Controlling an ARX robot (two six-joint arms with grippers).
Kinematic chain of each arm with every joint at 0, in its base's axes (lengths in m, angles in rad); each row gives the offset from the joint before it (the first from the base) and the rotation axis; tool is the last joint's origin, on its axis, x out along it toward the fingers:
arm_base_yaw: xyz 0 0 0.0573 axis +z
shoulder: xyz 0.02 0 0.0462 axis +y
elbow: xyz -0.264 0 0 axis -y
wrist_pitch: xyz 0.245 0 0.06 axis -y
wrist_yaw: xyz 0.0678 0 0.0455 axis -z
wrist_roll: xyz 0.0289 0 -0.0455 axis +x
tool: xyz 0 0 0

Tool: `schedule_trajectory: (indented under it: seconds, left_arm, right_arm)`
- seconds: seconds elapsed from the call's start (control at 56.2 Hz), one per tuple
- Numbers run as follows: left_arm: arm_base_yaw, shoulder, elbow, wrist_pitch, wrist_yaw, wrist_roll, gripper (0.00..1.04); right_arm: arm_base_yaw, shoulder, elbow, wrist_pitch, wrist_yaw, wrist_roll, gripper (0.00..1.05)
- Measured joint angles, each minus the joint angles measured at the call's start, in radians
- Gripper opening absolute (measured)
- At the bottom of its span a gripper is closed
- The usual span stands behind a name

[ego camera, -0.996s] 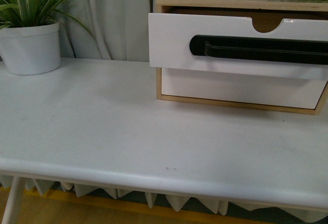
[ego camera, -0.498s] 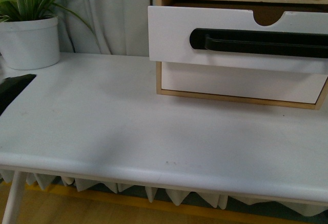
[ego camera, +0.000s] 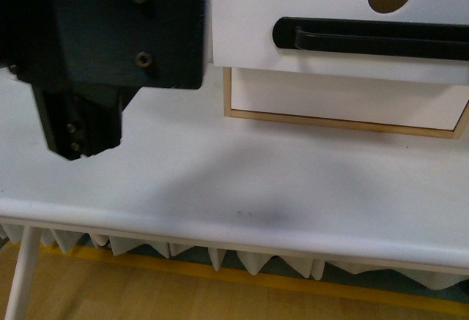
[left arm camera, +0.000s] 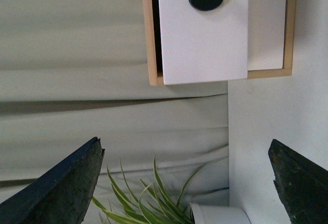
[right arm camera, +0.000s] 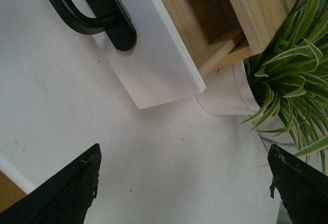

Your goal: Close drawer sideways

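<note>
**White drawer stands open; closing push not yet begun**

White-fronted drawer [ego camera: 249, 34], with its black bar handle [ego camera: 374, 38] and half-round notch, sits in the upper bay of the light-wood cabinet [ego camera: 337, 124] at the back right of the tabletop [ego camera: 256, 181]. Its front stands clear of the frame and overhangs the plain white front [ego camera: 344, 100] below. The left wrist view shows a dark gap behind the front. The right wrist view shows the drawer's bare wooden side exposed. Finding: nothing of the closing is done, and the whole travel back into the cabinet remains.

Contact: none observed. The left fingers [left arm camera: 66, 188] are spread wide with nothing between them. One end of the drawer front lies ahead of them and well apart, with curtain and a potted plant [left arm camera: 148, 203] in between. The right fingers [right arm camera: 61, 193] are likewise spread wide and empty. The opposite end of the drawer and the handle's foot lie ahead of them, apart, over bare tabletop, with a second plant [right arm camera: 287, 80] beside the cabinet.

The left arm [ego camera: 110, 34] fills the upper left of the front view, beside the drawer's end. Whether it touches the drawer cannot be told there. The right arm is not seen in that view.
</note>
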Motion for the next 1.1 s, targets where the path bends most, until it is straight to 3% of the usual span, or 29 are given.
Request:
schedule_trajectory:
  seconds: [0.409,1.103]
  left_arm:
    - [-0.050,0.217,0.204,0.014,-0.017,0.016,0.98]
    - [-0.051,0.363,0.399,0.005,-0.006,0.017,0.98]
  right_arm:
    - [0.074,0.119,0.065,0.008,0.041,-0.084,0.95]
    - [0.051,0.237,0.147,0.122,0.084,-0.165,0.95]
